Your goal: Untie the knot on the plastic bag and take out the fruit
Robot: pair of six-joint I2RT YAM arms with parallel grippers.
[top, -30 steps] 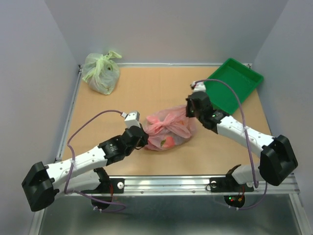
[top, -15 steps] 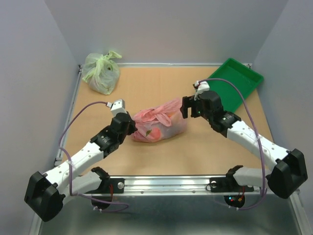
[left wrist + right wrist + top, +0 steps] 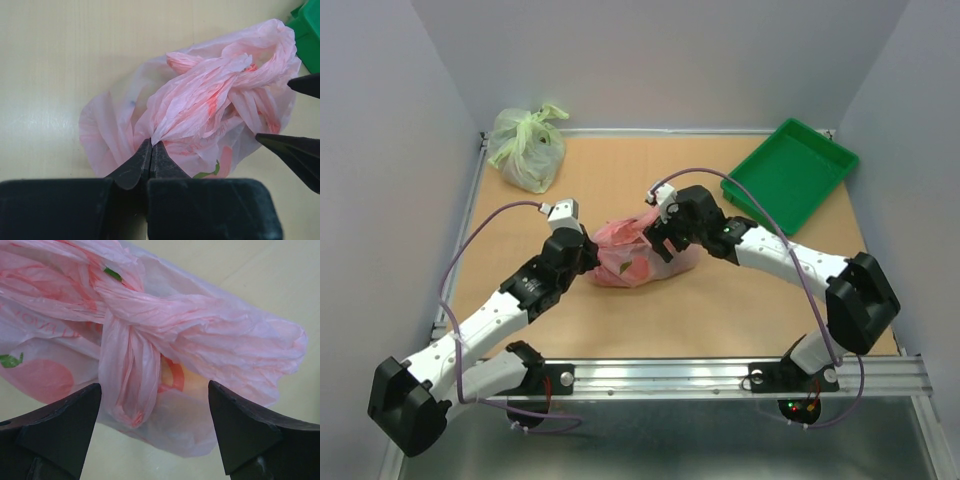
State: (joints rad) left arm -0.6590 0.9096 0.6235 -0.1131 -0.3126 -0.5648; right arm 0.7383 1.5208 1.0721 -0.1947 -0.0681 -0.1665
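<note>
Left jaws: clenched on a pinch of the plastic bag [image 3: 115,125], tips pressed together, the pink film fanning out just beyond them.
Right jaws: released and spread wide, gripping nothing; one tail of the knot [image 3: 112,315] hangs in the gap between them, touching neither side.
Knot: just ahead of the right jaws and a little toward their left-hand finger; from the left jaws it sits past the gathered film, on the bag's far side.
Fruit [image 3: 638,268]: inside the bag, under the knot between the two pairs of jaws; it shows only as a reddish blur through the film.
Step in hand: judging by the pose, the right jaws are lining up on a tail while the left jaws anchor the bag.
Doing it well: close on the hanging tail alone, not the bag wall behind it. Then draw it along its own strand, away from the left jaws and slowly, since the thin film could tear or merely tighten.
Edges: the green tray [image 3: 790,175] lies well behind the right jaws' wrist. The pale green bag [image 3: 527,150] is well apart, behind and to one side of the left jaws.
Open room: bare desk [image 3: 620,180] beyond and on the near side of both jaws gives room for the pull.
</note>
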